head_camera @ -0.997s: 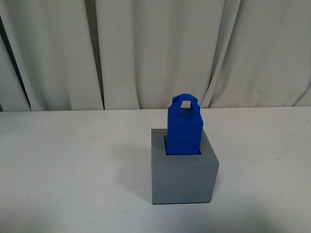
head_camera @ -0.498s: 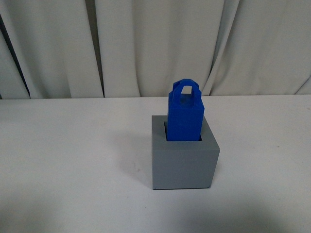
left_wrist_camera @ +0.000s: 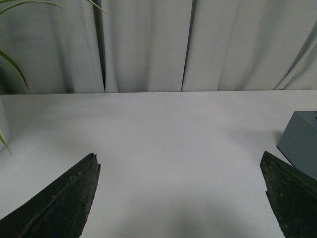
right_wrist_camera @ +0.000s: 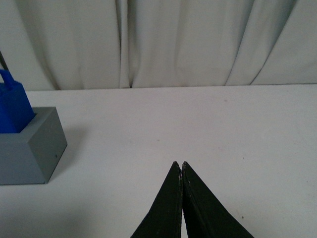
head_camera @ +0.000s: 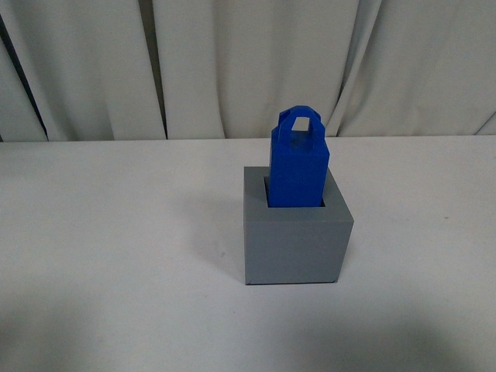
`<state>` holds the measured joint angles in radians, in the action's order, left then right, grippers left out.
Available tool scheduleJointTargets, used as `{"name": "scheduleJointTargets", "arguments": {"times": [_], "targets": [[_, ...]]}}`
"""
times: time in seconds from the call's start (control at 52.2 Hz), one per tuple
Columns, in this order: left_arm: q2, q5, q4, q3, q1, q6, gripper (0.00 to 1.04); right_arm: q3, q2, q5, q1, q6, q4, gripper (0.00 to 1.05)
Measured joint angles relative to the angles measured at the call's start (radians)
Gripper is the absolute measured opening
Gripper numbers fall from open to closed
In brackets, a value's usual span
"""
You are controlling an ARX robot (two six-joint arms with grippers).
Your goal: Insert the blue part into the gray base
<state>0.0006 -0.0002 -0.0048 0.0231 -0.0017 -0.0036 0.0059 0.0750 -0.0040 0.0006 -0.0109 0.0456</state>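
The blue part stands upright in the square recess of the gray base on the white table, its loop handle on top. No gripper shows in the front view. In the right wrist view the blue part sits in the gray base, well apart from my right gripper, which is shut and empty over bare table. In the left wrist view my left gripper is open and empty, and a corner of the gray base shows beside one finger.
White curtains hang behind the table's far edge. Green plant leaves show at the edge of the left wrist view. The white tabletop surrounds the base.
In the front view the base, the part and the table's far edge sit higher in the picture than before; the view has shifted. The blue part stays seated in the base.
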Motion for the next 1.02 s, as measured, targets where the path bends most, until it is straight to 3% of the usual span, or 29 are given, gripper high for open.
{"name": "scheduleJointTargets", "arguments": {"times": [0.115, 0.172, 0.767, 1.016], "targets": [[0.0, 0.0, 0.0, 0.0, 0.0, 0.0, 0.99, 0.0, -0.069, 0.001, 0.0, 0.0, -0.039, 0.02], [0.0, 0.0, 0.0, 0.0, 0.0, 0.0, 0.99, 0.0, -0.07, 0.002, 0.0, 0.0, -0.042, 0.08], [0.0, 0.0, 0.0, 0.0, 0.0, 0.0, 0.99, 0.0, -0.071, 0.001, 0.0, 0.0, -0.044, 0.99], [0.0, 0.0, 0.0, 0.0, 0.0, 0.0, 0.99, 0.0, -0.071, 0.001, 0.0, 0.0, -0.044, 0.97]]}}
